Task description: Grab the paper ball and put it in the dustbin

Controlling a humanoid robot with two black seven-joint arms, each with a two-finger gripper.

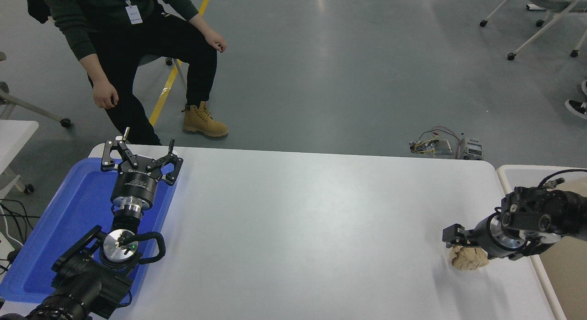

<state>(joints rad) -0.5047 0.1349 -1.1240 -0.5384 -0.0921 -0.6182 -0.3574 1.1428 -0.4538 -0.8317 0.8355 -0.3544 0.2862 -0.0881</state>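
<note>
White table (298,219), paper ball (468,259) just under right pincer (454,237)

We see a white table (298,210) with a blue tray (69,219) at its left end. Beyond the table's far left corner a person (133,40) sits, one tan boot (204,121) forward. Past its far right corner lie loose electronics (445,146).
</note>
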